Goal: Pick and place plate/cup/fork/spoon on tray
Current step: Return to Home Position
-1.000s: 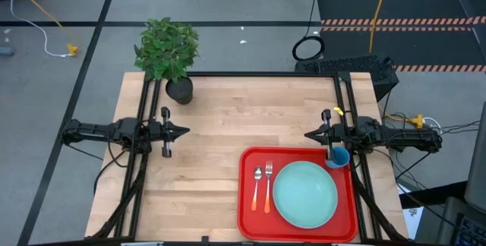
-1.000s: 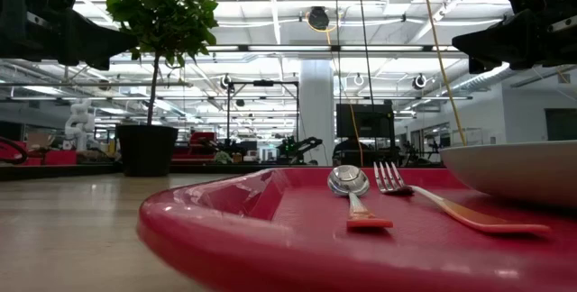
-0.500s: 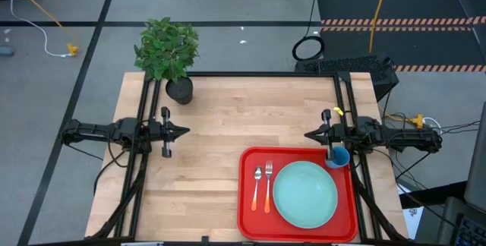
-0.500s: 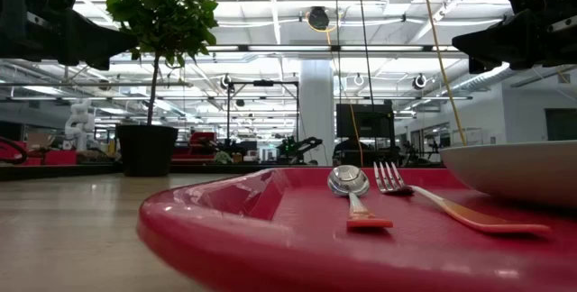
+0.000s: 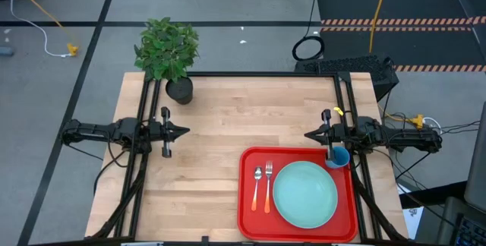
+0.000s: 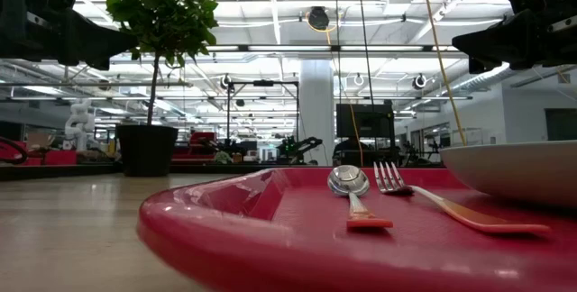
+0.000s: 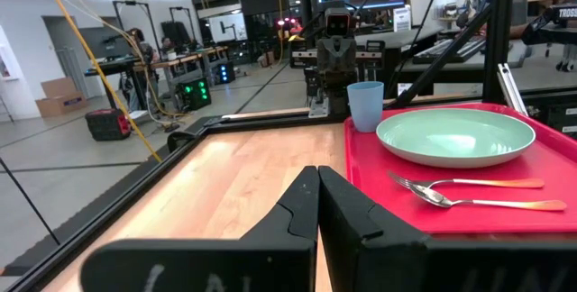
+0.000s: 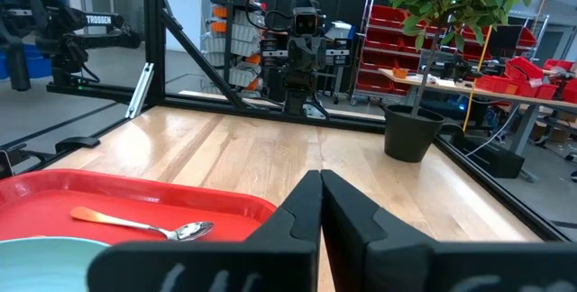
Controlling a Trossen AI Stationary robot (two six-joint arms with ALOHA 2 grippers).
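The red tray (image 5: 247, 200) lies at the table's near right. On it rest the mint-green plate (image 5: 305, 193), the blue cup (image 5: 339, 157) at its far right corner, and the orange-handled fork (image 5: 268, 187) and spoon (image 5: 257, 188) side by side left of the plate. My left gripper (image 5: 185, 132) hovers shut at the table's left side, pointing level toward the right. My right gripper (image 5: 308, 134) hovers shut at the right side, just beyond the tray's far edge, pointing left. Neither touches anything.
A potted plant (image 5: 168, 52) in a black pot (image 5: 180, 89) stands at the table's far left corner. Bare wood (image 5: 228, 117) lies between the two grippers and left of the tray. A black frame runs along the table's edges.
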